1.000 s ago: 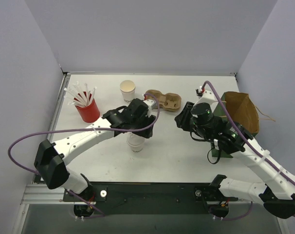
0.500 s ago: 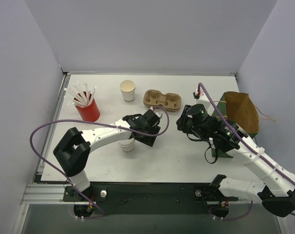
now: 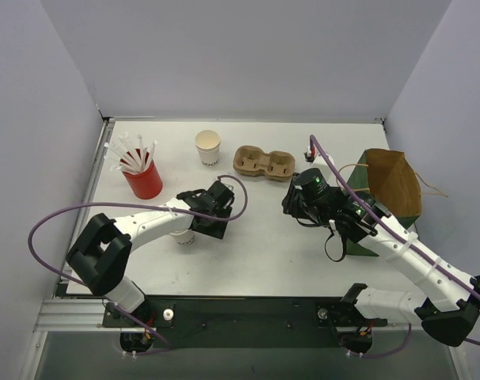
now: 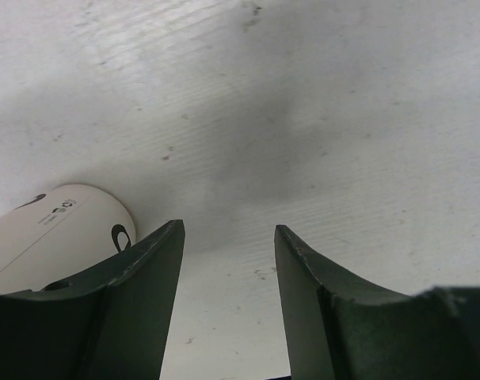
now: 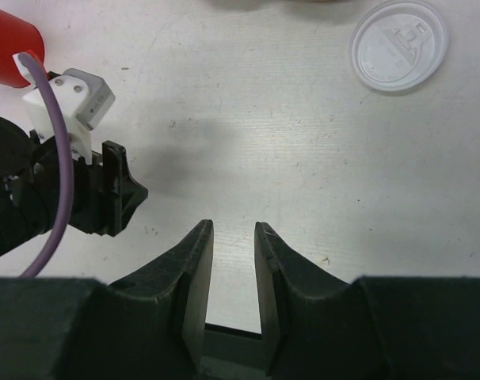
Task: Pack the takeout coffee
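The takeout coffee cup (image 3: 207,147), white with a cream rim and dark print, stands upright at the back, left of the brown pulp carrier (image 3: 264,162). A second white cup with dark print (image 3: 181,237) sits partly under my left arm. In the left wrist view this cup (image 4: 54,233) lies just outside the left finger. My left gripper (image 3: 209,226) (image 4: 228,229) is open and empty, low over bare table. My right gripper (image 3: 297,202) (image 5: 234,226) is open by a narrow gap and empty, right of centre, below the carrier.
A red cup of white straws (image 3: 142,179) stands at the back left. A green paper bag (image 3: 394,184), brown inside, stands open at the right edge. A flat white lid (image 5: 398,43) lies ahead of my right gripper; my right arm hides it from above.
My left gripper has moved left and nearer, and the second white cup has shifted left with it. My right gripper has moved slightly down.
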